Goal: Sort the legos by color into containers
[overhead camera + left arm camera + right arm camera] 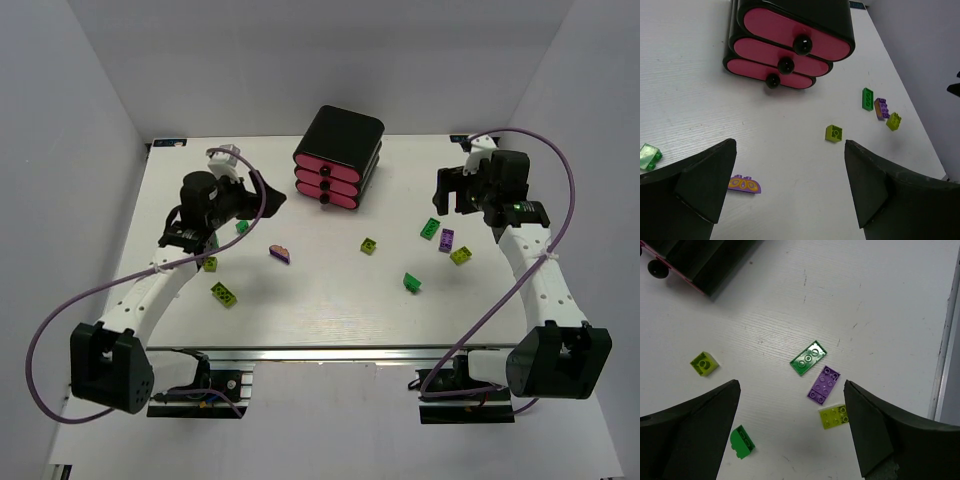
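Note:
The black box (pixel 340 132) with three shut pink drawers (pixel 327 175) stands at the back centre; it also shows in the left wrist view (pixel 790 50). My left gripper (pixel 262 197) is open and empty, above the table left of the box. Below it lie a purple arched brick (pixel 744 184) and a yellow-green brick (pixel 834 133). My right gripper (pixel 452 190) is open and empty above a green plate (pixel 809 358), a purple plate (pixel 823 384) and a yellow-green brick (pixel 834 416). A green rounded brick (pixel 742 441) lies near its left finger.
More bricks lie loose: a green one (pixel 241 227) and two yellow-green ones (pixel 210 264) (pixel 223 293) near the left arm. White walls close in the table on three sides. A metal rail (pixel 380 352) runs along the near edge.

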Controlling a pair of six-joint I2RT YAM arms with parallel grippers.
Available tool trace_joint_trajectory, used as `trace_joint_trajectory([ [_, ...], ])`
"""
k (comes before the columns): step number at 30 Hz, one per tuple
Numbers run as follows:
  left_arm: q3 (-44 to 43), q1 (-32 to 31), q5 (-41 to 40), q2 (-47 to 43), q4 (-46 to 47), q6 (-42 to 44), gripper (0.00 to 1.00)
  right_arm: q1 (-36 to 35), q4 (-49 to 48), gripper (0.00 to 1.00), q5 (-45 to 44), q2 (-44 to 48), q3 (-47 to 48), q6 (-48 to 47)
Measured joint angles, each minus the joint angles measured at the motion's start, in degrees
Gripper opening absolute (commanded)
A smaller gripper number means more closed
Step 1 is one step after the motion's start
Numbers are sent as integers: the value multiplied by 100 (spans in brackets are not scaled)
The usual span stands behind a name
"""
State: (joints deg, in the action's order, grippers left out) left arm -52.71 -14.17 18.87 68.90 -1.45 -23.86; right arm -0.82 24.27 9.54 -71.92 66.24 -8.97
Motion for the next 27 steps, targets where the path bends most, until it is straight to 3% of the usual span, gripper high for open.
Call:
trace_joint_trajectory([
  [3,-98,-201,-35,208,-2,157,94,0,42,89,142,-98,105,-63],
  [6,-199,-374,-111,358,28,306,74,0,164,89,450,-199,184,-446],
  [7,-238,-424,-136,420,72,361,63,0,192,89,555,-221,192,-557],
  [9,-267,-525,-188,560,264,507,53,0,275,89,796,-282,195,-800],
  [11,-269,-605,-203,721,407,566,55,-7,317,89,1064,-339,195,-1008],
  [17,-564,-774,-345,1519,826,691,81,-55,190,87,2109,-367,177,-1248],
  [27,-1967,-809,-319,3202,927,507,83,-195,-420,68,3084,-601,46,-741],
])
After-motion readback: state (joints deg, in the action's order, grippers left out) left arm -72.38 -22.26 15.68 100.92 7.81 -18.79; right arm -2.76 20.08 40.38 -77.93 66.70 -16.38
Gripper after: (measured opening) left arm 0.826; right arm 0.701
